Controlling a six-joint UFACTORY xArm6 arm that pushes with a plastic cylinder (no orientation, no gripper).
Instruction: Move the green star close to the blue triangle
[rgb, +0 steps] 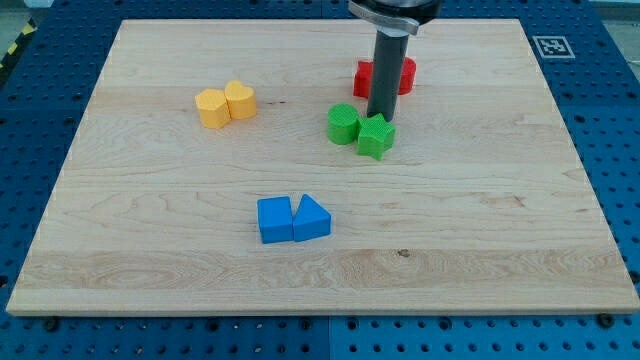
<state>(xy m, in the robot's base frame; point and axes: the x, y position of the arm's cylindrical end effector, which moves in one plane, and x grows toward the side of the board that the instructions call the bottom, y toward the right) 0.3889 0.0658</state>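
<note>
The green star (376, 135) lies right of the board's middle, touching a round green block (343, 123) on its left. The blue triangle (311, 217) lies lower, near the board's middle, touching a blue cube (275, 220) on its left. My tip (380, 119) rests at the star's top edge, just right of the round green block. The rod rises to the view's top and hides part of a red block (385, 76) behind it.
An orange hexagon block (212, 107) and an orange heart block (240, 99) touch each other at the upper left. The wooden board (520, 250) lies on a blue perforated table. A marker tag (549, 46) is at the board's top right corner.
</note>
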